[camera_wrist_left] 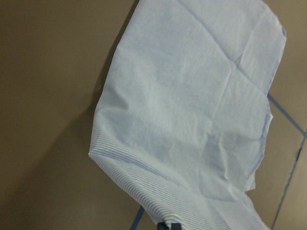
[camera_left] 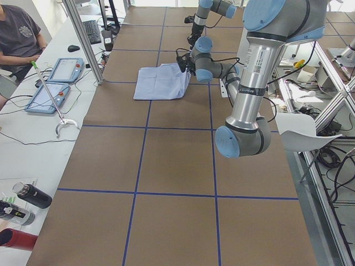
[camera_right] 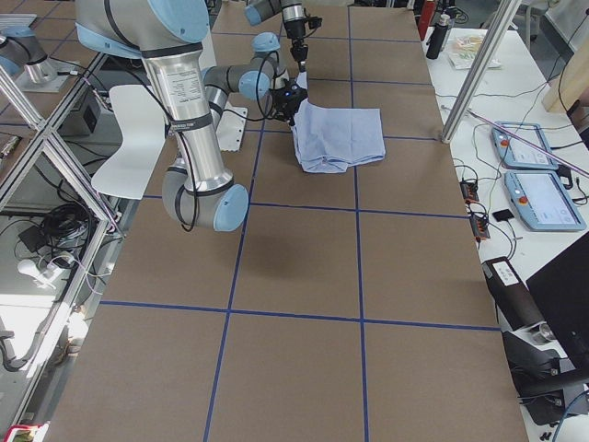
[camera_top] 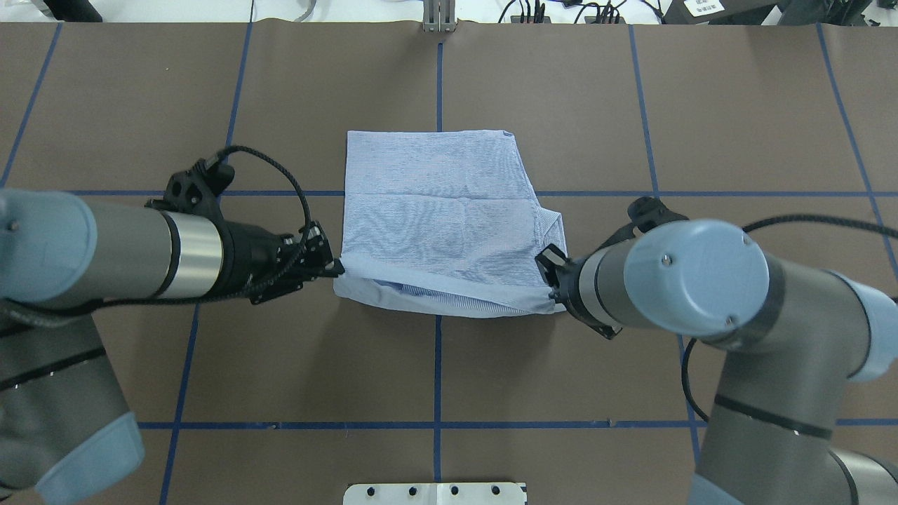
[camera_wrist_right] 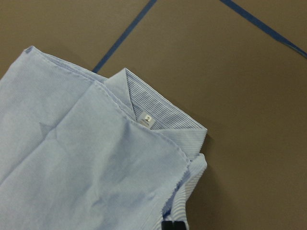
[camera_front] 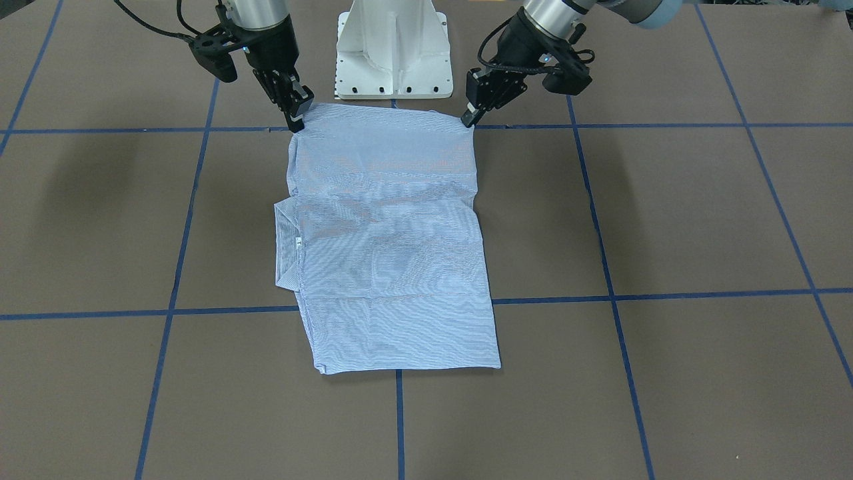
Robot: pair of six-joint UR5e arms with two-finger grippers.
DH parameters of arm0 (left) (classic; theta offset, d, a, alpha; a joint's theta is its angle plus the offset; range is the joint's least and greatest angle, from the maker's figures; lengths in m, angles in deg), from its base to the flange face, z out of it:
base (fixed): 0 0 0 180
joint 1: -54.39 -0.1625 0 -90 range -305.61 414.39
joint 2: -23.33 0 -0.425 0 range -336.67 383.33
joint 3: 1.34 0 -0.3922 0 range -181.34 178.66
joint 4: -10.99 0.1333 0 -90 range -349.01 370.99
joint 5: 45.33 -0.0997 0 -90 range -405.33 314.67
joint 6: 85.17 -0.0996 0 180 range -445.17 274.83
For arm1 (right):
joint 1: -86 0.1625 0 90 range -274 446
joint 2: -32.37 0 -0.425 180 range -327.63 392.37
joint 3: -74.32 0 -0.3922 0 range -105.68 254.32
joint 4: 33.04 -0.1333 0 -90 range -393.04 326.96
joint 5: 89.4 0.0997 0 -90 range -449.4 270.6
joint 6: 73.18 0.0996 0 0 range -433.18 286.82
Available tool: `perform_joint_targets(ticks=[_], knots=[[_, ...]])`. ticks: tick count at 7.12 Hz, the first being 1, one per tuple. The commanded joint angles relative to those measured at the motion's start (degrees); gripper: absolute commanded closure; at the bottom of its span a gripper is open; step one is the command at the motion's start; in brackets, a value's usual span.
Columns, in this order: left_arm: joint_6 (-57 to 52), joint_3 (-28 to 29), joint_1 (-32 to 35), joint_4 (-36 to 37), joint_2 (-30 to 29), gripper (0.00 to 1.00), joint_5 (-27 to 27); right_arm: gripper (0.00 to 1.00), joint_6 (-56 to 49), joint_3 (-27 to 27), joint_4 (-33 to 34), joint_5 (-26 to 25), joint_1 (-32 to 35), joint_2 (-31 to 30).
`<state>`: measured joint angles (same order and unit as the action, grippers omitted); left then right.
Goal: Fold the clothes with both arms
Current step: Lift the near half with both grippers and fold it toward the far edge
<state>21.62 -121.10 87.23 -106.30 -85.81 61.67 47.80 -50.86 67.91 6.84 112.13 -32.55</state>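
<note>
The light blue striped shirt (camera_front: 390, 253) lies folded into a rectangle on the brown table, also shown in the overhead view (camera_top: 442, 217). Its collar (camera_front: 285, 247) with the small white label (camera_wrist_right: 147, 119) sticks out on the side of my right arm. My left gripper (camera_front: 469, 121) is shut on the shirt's corner nearest the robot, also in the overhead view (camera_top: 338, 267). My right gripper (camera_front: 297, 124) is shut on the other near corner. Its fingers are visible in the overhead view. The near edge is raised high off the table, with a layer showing beneath.
The white pedestal base (camera_front: 392, 50) stands just behind the shirt's near edge. Blue tape lines (camera_front: 666, 293) grid the table. A side bench holds tablets (camera_left: 52, 83) and bottles (camera_left: 28, 197), where an operator (camera_left: 16, 33) sits.
</note>
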Motion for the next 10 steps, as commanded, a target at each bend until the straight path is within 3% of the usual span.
perform_joint_targets(ticks=[1,4,5,6,8,10], knots=[[-1.84,6.18,5.56,-0.13,-4.66,1.00,3.03,1.00,-5.46,7.11,-0.49,5.08,6.97,4.97],[-6.76,18.38,9.52,-1.10,-12.65,1.00,2.95,1.00,-13.54,20.98,-1.02,10.00,13.39,13.58],[-8.17,21.47,10.31,-1.28,-13.90,1.00,2.95,1.00,-14.71,26.85,-5.81,10.54,14.55,15.25],[-8.27,26.02,11.01,-3.28,-16.17,1.00,2.86,1.00,-15.33,32.74,-9.77,12.55,16.30,17.35],[-8.36,34.73,11.37,-10.65,-18.03,1.00,2.60,1.00,-20.49,44.00,-10.77,13.53,18.41,23.77],[-8.45,40.90,11.46,-14.09,-20.75,1.00,0.85,1.00,-24.37,50.43,-11.21,14.67,19.30,27.03]])
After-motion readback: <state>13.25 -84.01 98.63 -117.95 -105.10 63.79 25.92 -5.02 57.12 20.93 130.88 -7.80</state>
